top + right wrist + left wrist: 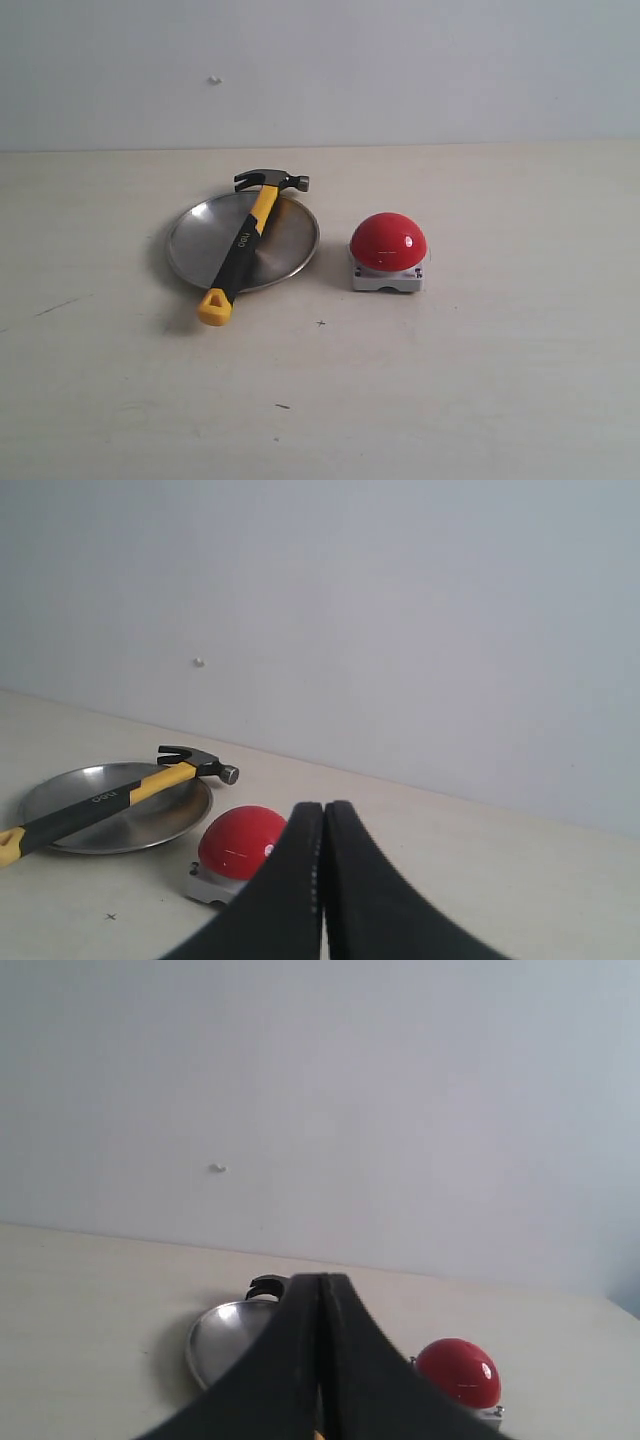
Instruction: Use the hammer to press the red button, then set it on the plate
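Across the plate [292,238], nearer the table's [500,380] far edge, lies the hammer [246,244].
Yellow-and-black handle, dark head; left claw [322,1355] and right claw [323,875] closed, empty.

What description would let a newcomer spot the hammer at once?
On the pale table, find the round silver plate beside the red button. The hammer lies diagonally across it, head past the far rim, handle end overhanging the near rim. It alone is long, yellow-and-black.

Pale table [480,400], white wall [400,70]
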Available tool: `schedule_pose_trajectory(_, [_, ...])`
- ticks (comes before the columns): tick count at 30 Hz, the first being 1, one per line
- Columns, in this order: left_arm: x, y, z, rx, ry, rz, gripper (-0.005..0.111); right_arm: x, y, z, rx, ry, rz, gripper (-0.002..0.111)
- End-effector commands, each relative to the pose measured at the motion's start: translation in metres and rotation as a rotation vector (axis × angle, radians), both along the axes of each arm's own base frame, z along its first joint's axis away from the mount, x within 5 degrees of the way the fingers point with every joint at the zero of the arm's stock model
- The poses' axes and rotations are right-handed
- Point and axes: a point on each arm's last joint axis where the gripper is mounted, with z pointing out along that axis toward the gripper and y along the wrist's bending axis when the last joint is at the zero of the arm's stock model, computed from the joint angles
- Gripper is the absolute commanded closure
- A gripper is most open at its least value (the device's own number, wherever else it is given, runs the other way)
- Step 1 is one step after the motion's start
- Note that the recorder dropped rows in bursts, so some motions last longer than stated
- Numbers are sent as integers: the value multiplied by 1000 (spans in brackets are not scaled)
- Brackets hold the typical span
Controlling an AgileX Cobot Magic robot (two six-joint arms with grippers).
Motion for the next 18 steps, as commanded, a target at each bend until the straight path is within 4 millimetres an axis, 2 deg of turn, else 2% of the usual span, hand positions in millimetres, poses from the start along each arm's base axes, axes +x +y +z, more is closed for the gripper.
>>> schedule_pose_trajectory(1, [-1, 0, -6, 7, -1, -4, 107, 0, 0, -1, 3, 0, -7, 108])
schedule_pose_trajectory(5, [1, 1, -16, 62, 20, 25, 107, 0, 0, -1, 3, 0, -7, 108])
schedule_pose_trajectory(10, [4, 11, -35, 75, 77, 170, 107, 0, 0, -1, 3, 0, -7, 108])
schedule_pose_trajectory(18, [4, 20, -43, 92, 170, 300, 107, 0, 0, -1, 3, 0, -7, 108])
